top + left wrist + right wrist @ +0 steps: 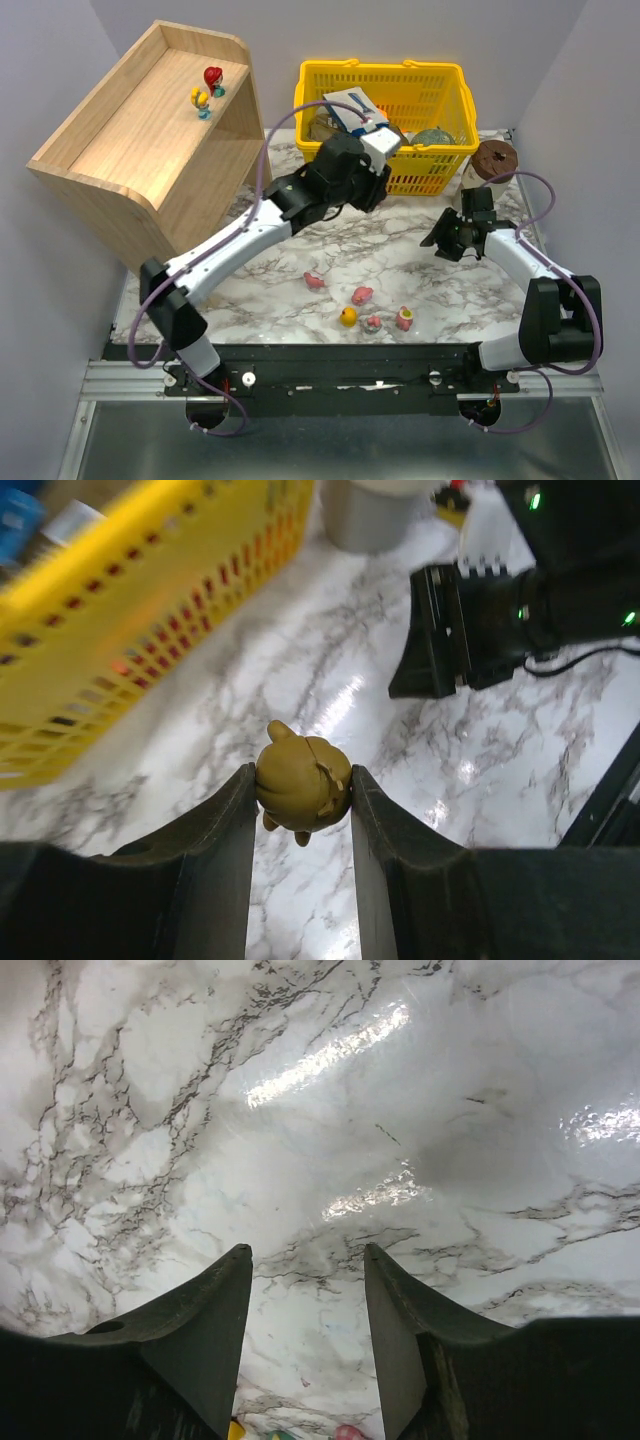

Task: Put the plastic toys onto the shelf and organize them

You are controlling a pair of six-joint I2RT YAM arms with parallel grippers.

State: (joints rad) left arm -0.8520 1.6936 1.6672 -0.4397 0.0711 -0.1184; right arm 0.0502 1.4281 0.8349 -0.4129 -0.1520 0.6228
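My left gripper (300, 780) is shut on an olive toy (302, 782) and holds it above the marble table, in front of the yellow basket; in the top view the gripper (383, 188) hides the toy. My right gripper (307, 1250) is open and empty over bare marble, at the right of the top view (441, 241). The light-wood shelf (130, 150) stands at the far left, with a red toy (212, 77) and a yellow toy (200, 98) on its top tier. Several pink and yellow toys lie near the front edge, among them a pink one (314, 281) and a yellow one (348, 317).
A yellow basket (385, 110) of goods stands at the back centre and fills the upper left of the left wrist view (130, 610). A brown-topped container (494, 160) stands at the back right. My right arm's gripper body (450, 630) lies to the right of the left gripper, and lower.
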